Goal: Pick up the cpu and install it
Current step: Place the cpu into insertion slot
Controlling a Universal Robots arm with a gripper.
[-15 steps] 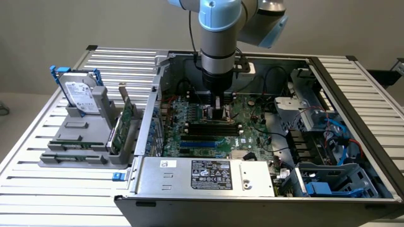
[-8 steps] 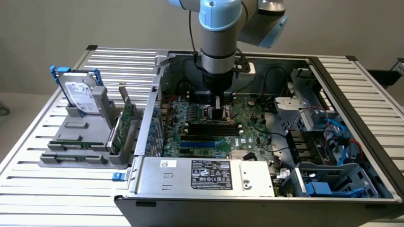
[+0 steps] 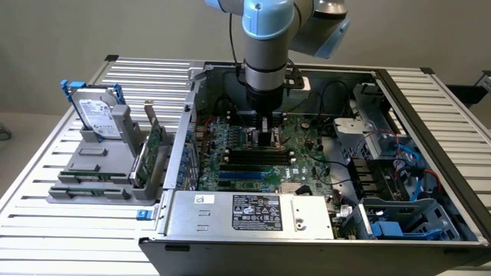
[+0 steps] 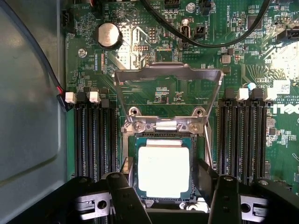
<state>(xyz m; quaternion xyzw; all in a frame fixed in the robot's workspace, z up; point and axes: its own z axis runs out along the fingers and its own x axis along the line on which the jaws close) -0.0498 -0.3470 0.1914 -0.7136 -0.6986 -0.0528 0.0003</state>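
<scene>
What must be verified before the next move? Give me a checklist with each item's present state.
1. cpu lying flat and square in the socket: ok.
2. Load plate raised, off the cpu: ok.
3. Gripper directly over the cpu: ok.
4. Black cable away from the socket: ok.
5. cpu free of the gripper: cannot tell.

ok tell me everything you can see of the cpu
The cpu is a small square chip: pale silver-grey metal top on a thin green board edge. It lies flat in the socket with the metal load plate swung open. The gripper hangs over it, jaws open at two opposite sides, seemingly just clear.
</scene>
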